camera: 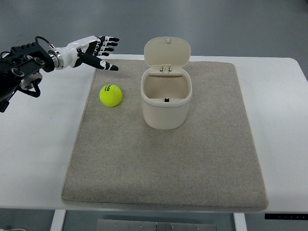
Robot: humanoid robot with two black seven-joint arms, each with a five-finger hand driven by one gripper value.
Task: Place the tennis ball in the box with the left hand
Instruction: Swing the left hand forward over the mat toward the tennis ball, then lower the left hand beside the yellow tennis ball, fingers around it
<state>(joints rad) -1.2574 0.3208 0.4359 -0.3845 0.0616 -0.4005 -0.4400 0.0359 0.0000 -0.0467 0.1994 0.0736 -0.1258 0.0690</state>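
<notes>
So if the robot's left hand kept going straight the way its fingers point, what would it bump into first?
Probably the raised lid of the box. The left hand points right, passing behind the tennis ball. Height is unclear, so it might miss.

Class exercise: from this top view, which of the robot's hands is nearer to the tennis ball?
Left. The left hand hovers open just beyond the tennis ball, up and slightly left of it in the picture, not touching it. The right hand is not in view.

A robotics laboratory or test bench: a plain white table (33, 159) carries a grey felt mat (168, 163) as a staged work area, over bare grey flooring (231, 24) along the top of the frame.
</notes>
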